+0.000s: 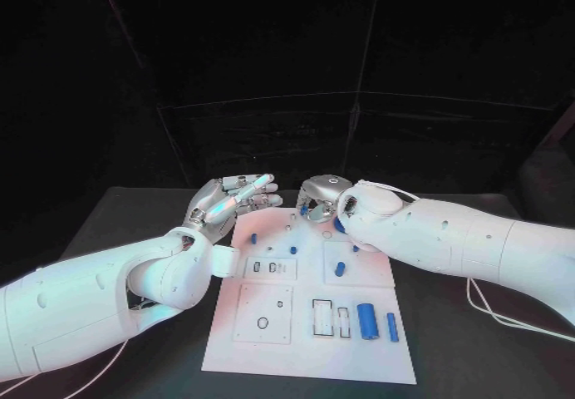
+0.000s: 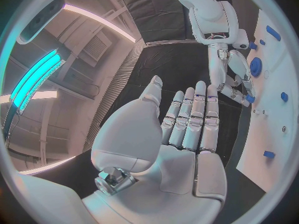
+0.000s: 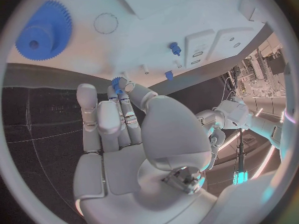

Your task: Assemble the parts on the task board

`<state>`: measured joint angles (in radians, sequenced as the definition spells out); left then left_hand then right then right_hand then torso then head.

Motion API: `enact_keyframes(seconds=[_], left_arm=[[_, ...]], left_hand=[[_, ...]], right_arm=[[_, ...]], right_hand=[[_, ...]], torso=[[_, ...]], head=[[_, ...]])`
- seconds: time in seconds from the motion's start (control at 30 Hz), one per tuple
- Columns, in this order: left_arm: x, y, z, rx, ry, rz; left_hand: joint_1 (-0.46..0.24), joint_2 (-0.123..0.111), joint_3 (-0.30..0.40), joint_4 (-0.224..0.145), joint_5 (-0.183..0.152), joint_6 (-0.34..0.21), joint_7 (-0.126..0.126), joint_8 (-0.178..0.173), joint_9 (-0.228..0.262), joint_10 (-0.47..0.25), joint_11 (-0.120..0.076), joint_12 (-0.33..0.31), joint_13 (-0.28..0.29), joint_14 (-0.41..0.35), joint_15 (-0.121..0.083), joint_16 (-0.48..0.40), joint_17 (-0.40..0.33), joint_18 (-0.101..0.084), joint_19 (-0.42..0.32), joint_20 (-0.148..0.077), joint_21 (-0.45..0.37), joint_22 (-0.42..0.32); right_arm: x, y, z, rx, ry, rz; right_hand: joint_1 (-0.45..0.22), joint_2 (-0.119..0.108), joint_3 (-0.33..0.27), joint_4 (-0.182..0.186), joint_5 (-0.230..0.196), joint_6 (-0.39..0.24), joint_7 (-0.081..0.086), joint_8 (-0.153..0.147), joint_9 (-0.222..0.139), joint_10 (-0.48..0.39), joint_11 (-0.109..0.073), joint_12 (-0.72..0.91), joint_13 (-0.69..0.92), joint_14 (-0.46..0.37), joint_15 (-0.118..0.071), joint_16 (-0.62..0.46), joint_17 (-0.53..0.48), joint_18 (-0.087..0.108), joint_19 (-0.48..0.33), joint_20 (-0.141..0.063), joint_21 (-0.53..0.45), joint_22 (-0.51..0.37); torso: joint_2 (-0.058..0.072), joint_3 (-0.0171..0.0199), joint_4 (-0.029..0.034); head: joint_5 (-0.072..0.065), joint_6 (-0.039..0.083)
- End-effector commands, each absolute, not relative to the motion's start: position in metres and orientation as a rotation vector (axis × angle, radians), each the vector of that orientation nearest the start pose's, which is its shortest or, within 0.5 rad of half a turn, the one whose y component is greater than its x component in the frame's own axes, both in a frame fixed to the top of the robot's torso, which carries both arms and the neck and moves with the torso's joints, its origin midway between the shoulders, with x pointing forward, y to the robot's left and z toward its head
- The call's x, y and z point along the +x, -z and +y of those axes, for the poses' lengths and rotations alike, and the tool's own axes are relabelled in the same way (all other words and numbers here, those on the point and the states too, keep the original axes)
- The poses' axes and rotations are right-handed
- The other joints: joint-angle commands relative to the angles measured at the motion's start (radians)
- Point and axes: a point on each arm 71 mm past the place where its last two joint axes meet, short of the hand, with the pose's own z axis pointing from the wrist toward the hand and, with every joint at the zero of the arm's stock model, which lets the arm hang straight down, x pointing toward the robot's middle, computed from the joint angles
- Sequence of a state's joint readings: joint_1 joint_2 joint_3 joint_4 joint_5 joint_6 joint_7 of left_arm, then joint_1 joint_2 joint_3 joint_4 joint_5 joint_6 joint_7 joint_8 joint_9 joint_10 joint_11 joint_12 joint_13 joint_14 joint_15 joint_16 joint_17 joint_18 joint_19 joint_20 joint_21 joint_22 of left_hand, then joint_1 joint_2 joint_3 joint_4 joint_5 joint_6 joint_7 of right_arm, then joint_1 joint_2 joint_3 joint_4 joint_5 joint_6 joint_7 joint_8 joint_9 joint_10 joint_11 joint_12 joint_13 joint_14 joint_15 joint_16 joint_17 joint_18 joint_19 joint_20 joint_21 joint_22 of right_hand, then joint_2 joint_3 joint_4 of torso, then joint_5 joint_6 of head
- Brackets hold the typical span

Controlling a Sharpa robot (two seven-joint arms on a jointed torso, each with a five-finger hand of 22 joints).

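The right hand [image 1: 321, 202] pinched a small blue gear [image 3: 116, 81] in its fingers above the board's [image 1: 360, 345] far edge. The left hand [image 1: 230, 199] hovered beside it, fingers spread, holding nothing.

White task board [image 1: 306, 349] carries blue parts [image 1: 366, 321] on black table [image 1: 467, 332].

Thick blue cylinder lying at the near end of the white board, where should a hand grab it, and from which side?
Pinch the thick blue cylinder across its middle, coming from above. It lies flat, so its long round sides are free; the thin blue rod lies close beside it, so keep the fingers narrow.
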<state>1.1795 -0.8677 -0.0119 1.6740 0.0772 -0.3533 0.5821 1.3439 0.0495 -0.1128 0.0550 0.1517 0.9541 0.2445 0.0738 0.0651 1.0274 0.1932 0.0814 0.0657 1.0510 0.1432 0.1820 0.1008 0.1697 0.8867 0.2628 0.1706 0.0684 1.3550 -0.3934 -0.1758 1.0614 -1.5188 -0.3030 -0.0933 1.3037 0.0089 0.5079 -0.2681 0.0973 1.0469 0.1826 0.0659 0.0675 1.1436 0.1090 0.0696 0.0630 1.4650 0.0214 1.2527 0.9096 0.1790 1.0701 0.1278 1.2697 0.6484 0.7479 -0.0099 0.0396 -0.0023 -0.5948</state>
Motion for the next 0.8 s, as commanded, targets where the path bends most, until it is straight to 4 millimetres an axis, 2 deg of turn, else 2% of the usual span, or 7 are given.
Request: enact_keyframes(seconds=[0.03, 0.3, 0.8], left_arm=[[0.461, 0.153, 0.182, -1.087, 1.764, 1.236], [0.462, 0.151, 0.181, -1.082, 1.767, 1.235], [0.465, 0.148, 0.178, -1.073, 1.774, 1.233]], left_hand=[[-0.005, 0.002, -0.004, -0.002, -0.003, -0.008, 0.006, -0.005, -0.001, -0.007, 0.000, -0.007, -0.001, 0.003, 0.005, -0.006, 0.001, 0.013, 0.005, -0.002, -0.007, -0.002], [-0.005, 0.002, -0.004, -0.002, -0.003, -0.008, 0.006, -0.005, -0.001, -0.007, 0.000, -0.007, -0.001, 0.003, 0.005, -0.006, 0.001, 0.013, 0.005, -0.002, -0.007, -0.002], [-0.005, 0.003, -0.004, -0.002, -0.002, -0.009, 0.006, -0.006, -0.001, -0.007, 0.001, -0.007, 0.000, 0.003, 0.005, -0.006, 0.001, 0.013, 0.005, -0.002, -0.007, -0.002]], right_arm=[[0.566, 0.159, -0.092, -0.348, -0.537, 1.536], [0.565, 0.160, -0.083, -0.360, -0.555, 1.552], [0.570, 0.164, -0.074, -0.362, -0.542, 1.593]], right_hand=[[-0.003, -0.003, 0.005, -0.001, 0.003, 0.003, 0.001, -0.001, 0.000, 0.002, 0.002, -0.002, 0.001, 0.000, -0.001, 0.003, -0.001, -0.018, -0.002, -0.003, 0.005, 0.001], [-0.005, -0.006, 0.008, -0.001, 0.006, 0.003, 0.002, -0.001, 0.000, 0.002, 0.003, -0.002, 0.001, 0.001, -0.001, 0.005, 0.001, -0.018, -0.002, -0.003, 0.006, 0.002], [-0.011, -0.011, 0.011, 0.003, 0.005, 0.001, 0.003, -0.001, 0.000, 0.000, 0.004, -0.003, 0.001, 0.001, 0.000, 0.006, 0.002, -0.018, -0.003, -0.002, 0.007, 0.003]], torso=[[0.003, -0.0018, 0.0023], [0.003, -0.0026, 0.0012], [0.004, -0.0020, -0.0002]], head=[[0.004, -0.001], [0.010, -0.001], [0.016, -0.005]])
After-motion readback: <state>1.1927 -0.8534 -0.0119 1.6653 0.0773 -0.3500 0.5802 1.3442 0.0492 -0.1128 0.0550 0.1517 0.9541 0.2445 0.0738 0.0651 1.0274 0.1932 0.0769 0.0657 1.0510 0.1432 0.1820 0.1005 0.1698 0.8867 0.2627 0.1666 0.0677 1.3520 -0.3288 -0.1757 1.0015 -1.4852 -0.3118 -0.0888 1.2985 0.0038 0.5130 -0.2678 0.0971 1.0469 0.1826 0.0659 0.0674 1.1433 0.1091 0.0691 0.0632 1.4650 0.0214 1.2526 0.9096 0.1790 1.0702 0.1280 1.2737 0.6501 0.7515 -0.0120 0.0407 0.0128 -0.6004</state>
